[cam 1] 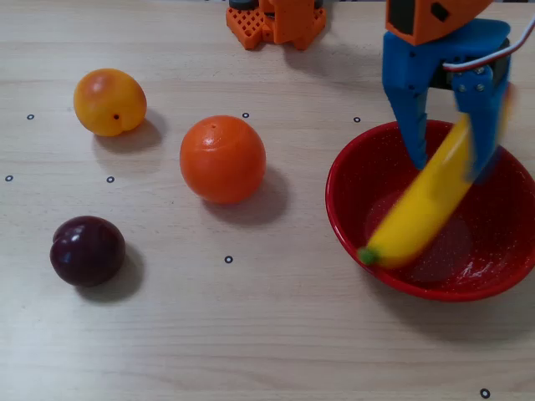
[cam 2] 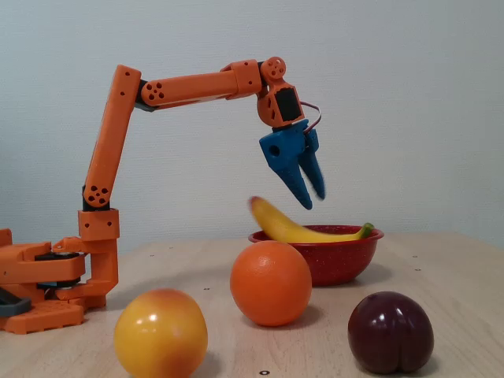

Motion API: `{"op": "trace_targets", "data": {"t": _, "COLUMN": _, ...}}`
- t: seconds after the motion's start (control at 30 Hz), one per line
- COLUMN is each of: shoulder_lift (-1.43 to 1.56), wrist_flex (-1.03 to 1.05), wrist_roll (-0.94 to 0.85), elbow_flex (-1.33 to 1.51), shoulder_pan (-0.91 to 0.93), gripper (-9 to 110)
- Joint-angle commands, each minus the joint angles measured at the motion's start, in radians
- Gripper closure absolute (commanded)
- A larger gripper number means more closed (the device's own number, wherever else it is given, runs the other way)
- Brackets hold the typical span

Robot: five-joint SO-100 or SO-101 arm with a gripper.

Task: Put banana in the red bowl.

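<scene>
Fingers (cam 2: 312, 193) parted, gripping nothing, hanging above banana (cam 1: 422, 205); on the bench (cam 1: 276, 334), overhead view, plum (cam 1: 87, 250) near left; orange (cam 1: 222, 159) mid; banana lying tilted inside red bowl (cam 1: 347, 209) at right, green tip on near-left rim.

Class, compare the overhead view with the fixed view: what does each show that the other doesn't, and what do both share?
Only the overhead view shows the red bowl's inside. Only the fixed view shows the whole orange arm, its base and the wall. Both show the banana in the bowl, the blue gripper above, the orange, the yellow-orange fruit and the plum.
</scene>
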Motion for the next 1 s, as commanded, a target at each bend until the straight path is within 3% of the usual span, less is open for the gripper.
{"op": "trace_targets", "data": {"t": 0.0, "shoulder_lift": 0.121, "wrist_flex": -0.003, "wrist_roll": -0.011, "elbow_flex": -0.097, "shoulder_pan": 0.031, "gripper": 102}}
{"op": "trace_targets", "data": {"t": 0.43, "shoulder_lift": 0.313, "wrist_flex": -0.008, "wrist_roll": 0.038, "elbow_flex": 0.044, "shoulder_pan": 0.133, "gripper": 102}}
{"op": "trace_targets", "data": {"t": 0.97, "shoulder_lift": 0.765, "wrist_flex": -0.066, "wrist_roll": 0.150, "elbow_flex": 0.580, "shoulder_pan": 0.256, "gripper": 102}}
